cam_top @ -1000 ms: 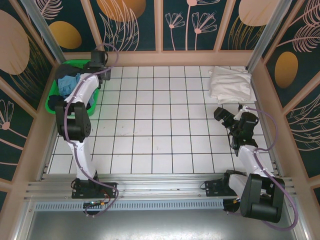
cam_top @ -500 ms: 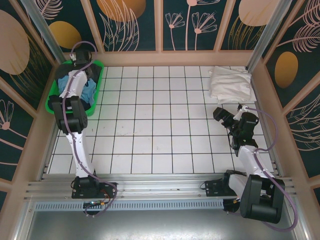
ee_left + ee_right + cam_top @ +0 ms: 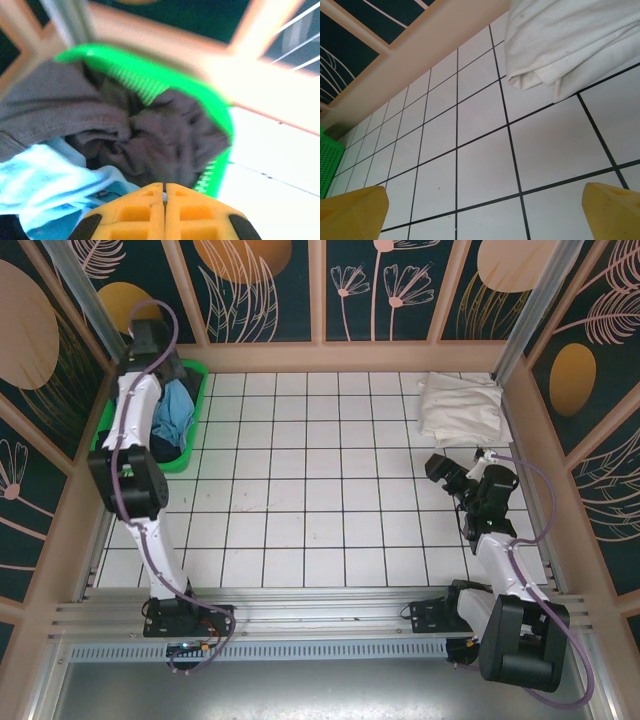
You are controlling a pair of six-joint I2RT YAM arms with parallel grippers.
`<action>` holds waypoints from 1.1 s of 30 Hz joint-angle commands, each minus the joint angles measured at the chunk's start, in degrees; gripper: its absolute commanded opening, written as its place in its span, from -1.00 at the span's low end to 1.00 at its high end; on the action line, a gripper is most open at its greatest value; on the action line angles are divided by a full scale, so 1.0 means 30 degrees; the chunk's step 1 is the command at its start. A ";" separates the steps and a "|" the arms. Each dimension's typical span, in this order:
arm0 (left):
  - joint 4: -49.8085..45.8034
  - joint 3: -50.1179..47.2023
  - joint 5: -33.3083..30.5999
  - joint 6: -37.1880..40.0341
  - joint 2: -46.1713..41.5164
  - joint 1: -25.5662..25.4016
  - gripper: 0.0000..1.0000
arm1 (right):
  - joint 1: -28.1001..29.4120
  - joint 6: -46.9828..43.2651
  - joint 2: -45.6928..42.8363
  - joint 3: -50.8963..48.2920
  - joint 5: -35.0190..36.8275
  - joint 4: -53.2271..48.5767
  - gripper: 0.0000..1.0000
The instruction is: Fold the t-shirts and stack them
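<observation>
One shirt looks done: the white shirt lies folded at about one o'clock on the table, by the far right corner. It is a stack of one, so I judge the task to be early. The rest of the shirts are bunched in the basket at about ten o'clock, none of them folded.

My left gripper is up over that basket with its fingers pressed flat together. I see no cloth between the tips, so I cannot say whether I have pinched a fold underneath or closed on nothing. Just beyond the tips, at twelve o'clock from them, sits a crumpled grey shirt against the basket wall. A blue shirt spreads at nine o'clock, running under my fingers.

My right gripper hangs over bare tiles at about three o'clock, its fingers spread wide and holding nothing, with the white shirt near at its one o'clock.

My wrist view is blurred. How many shirts lie in the basket I cannot count, since my own arm covers much of it from above, and no print on the blue one is readable.
</observation>
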 commanded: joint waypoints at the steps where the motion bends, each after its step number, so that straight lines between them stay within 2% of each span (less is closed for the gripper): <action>1: 0.3144 0.0696 0.5304 -0.1006 -0.3963 -0.0365 -1.00 | -0.0013 0.0776 -0.0231 0.0010 -0.1293 0.1137 0.98; 2: 0.3750 0.1192 0.6478 -0.1135 -0.4477 -0.0722 -1.00 | 0.0073 0.0944 -0.0167 0.0081 -0.1696 0.1406 0.98; 5: 0.5461 0.3152 0.7637 -0.1080 -0.5411 -0.2381 -1.00 | 0.0670 0.1210 0.0127 0.0575 -0.2311 0.1774 0.98; 11: 0.9114 0.6855 1.1391 -0.3068 -0.5051 -0.5455 -1.00 | 0.2470 0.0865 0.0143 0.2241 -0.1540 0.1091 0.98; 15: 1.1188 0.8111 1.2060 -0.3608 -0.4554 -0.7410 -1.00 | 0.3553 0.0654 -0.0131 0.3170 -0.0958 0.0604 0.98; 18: 1.2709 0.7945 1.2131 -0.4620 -0.4382 -0.7769 -1.00 | 0.4297 0.0828 -0.0391 0.3220 -0.0707 0.0937 0.98; 21: 1.1605 0.6927 0.9554 -0.4063 -0.4318 -0.7768 -1.00 | 0.5084 0.0873 -0.0366 0.3176 -0.0469 0.1127 0.98; 24: 1.0886 0.2951 0.4534 -0.2845 -0.4639 -0.7743 -1.00 | 0.5836 0.0746 -0.0117 0.2959 0.0026 0.1111 0.93; 26: 1.0760 0.0265 0.1980 -0.2521 -0.4467 -0.7548 -1.00 | 0.6319 0.0629 0.0240 0.2841 0.0746 0.0803 0.92; 27: 1.0506 -0.1129 0.1135 -0.2500 -0.4194 -0.7362 -0.64 | 0.6574 0.0553 0.0463 0.2815 0.1258 0.0398 0.92; 28: 1.0102 -0.2215 0.0306 -0.2583 -0.3905 -0.7164 -0.06 | 0.6817 0.0483 0.0776 0.2804 0.1740 -0.0013 0.92; 29: 0.9623 -0.3440 -0.0174 -0.2761 -0.3606 -0.6897 0.25 | 0.7067 0.0381 0.1084 0.2765 0.2179 -0.0411 0.91; 32: 0.9201 -0.7290 -0.1083 -0.3305 -0.3145 -0.6198 0.72 | 0.7935 0.0070 0.1939 0.2678 0.3751 -0.1871 0.91; 33: 0.9208 -0.8400 -0.1647 -0.3311 -0.3212 -0.6093 0.79 | 0.8326 0.0069 0.2162 0.2689 0.4342 -0.2400 0.90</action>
